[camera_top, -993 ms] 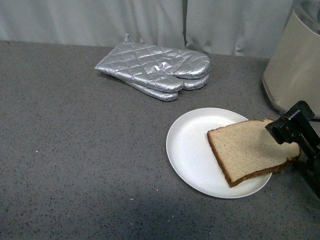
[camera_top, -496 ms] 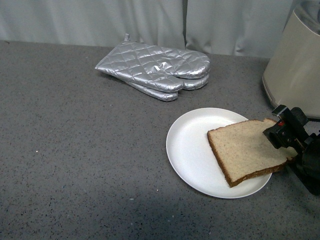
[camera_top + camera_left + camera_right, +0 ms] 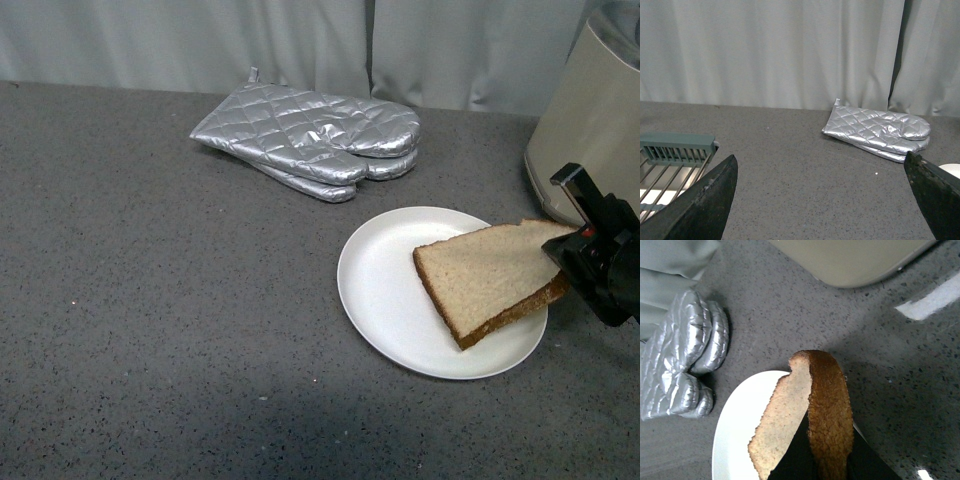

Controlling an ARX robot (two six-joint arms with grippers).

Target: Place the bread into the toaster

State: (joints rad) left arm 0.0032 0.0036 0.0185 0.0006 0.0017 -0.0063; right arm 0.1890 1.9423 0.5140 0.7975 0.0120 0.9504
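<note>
- Handling the bread [image 3: 490, 285] calls for care. It looks light, soft and easily torn, and a hard pinch would crush the crumb. The firmest hold is the crust edge, with the least pressure that will carry it.
- Position: the slice is tilted. Its end nearer the toaster [image 3: 585, 130] is raised, and its lower end appears to rest on the white plate [image 3: 385, 290].
- Right gripper [image 3: 570, 250]: clamped on the raised crust edge. The right wrist view shows the slice edge-on between the fingers.
- Left gripper [image 3: 820, 159]: jaws wide apart, holding nothing, away from the plate.
- Change from half a second ago: the slice lay nearly flat, and the gripped edge has now risen with the gripper. The plate appears slightly nudged. The oven mitts [image 3: 310, 135] are unmoved.
</note>
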